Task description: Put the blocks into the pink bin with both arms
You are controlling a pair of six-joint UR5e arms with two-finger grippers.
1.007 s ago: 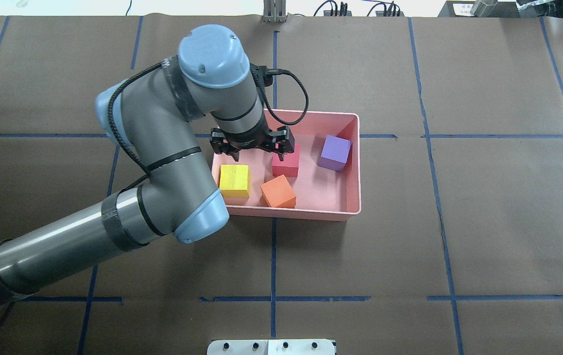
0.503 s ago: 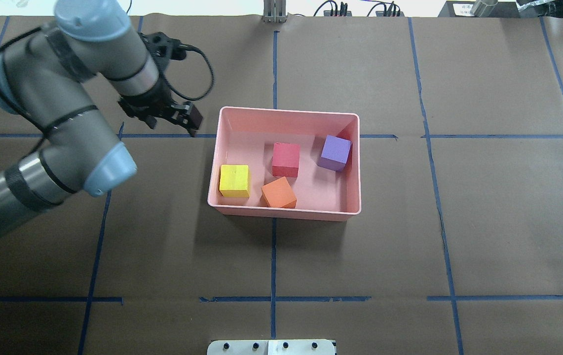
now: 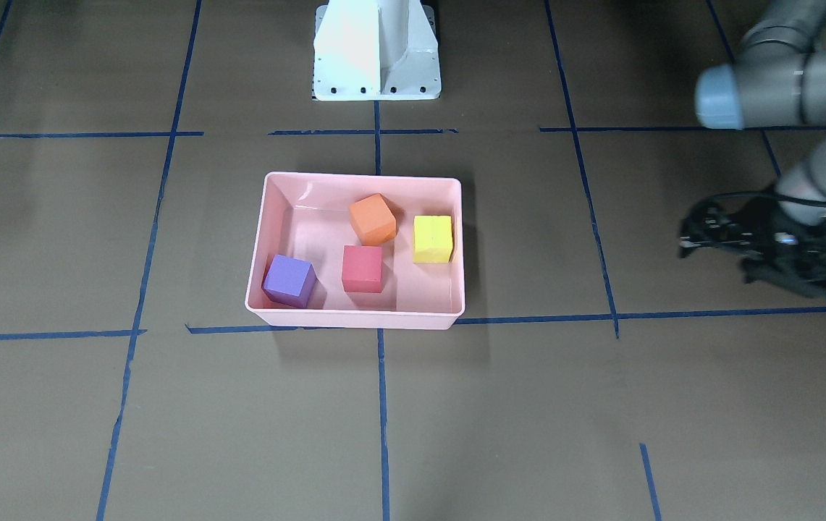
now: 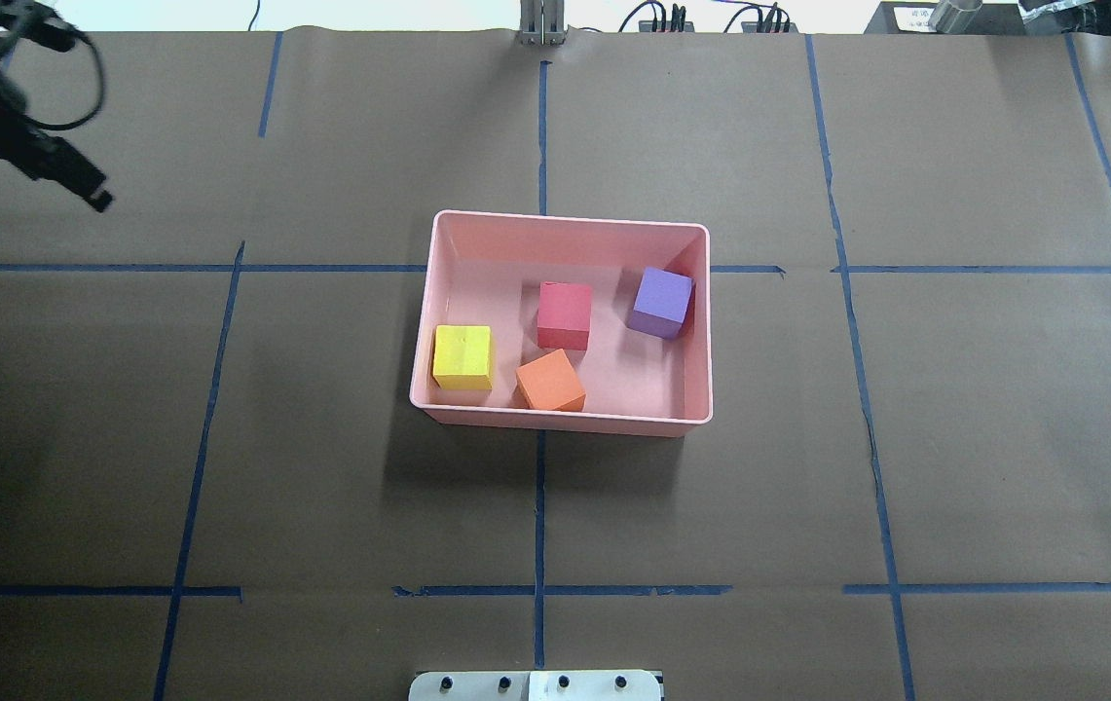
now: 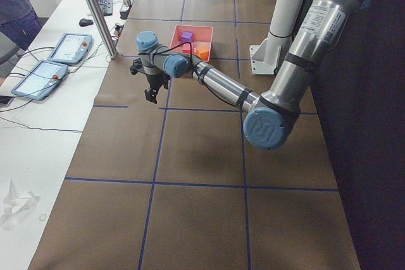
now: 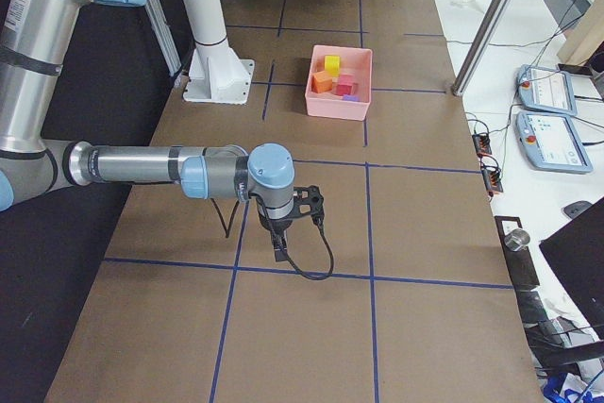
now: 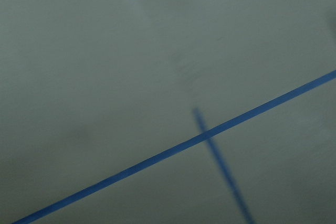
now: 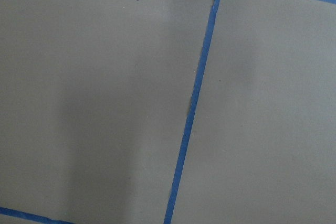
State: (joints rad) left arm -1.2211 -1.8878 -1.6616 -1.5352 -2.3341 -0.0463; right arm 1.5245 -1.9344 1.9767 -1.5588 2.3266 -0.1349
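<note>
All four blocks lie inside the pink bin (image 4: 565, 424), which sits near the middle of the worktop, somewhat toward its far edge. The purple block (image 4: 660, 302) is against the bin's right wall, and the red block (image 4: 564, 313) is near the bin's centre. The yellow block (image 4: 462, 356) is in its near left corner, with the orange block (image 4: 550, 380) just beside it, turned at an angle. By this layout the task looks complete.

The left gripper (image 3: 764, 257) hangs over the far left corner of the worktop, well apart from the bin, carrying no block. Its jaws are spread wide. The right gripper (image 6: 276, 244) hangs toward the worktop's right edge and shows only in the side view, so whether its jaws are spread is unclear.

The cubes look light, matte and slightly squashy, unlikely to slip. A gentle pinch across two opposite flat faces should suit, with the wrist turned for the orange one
</note>
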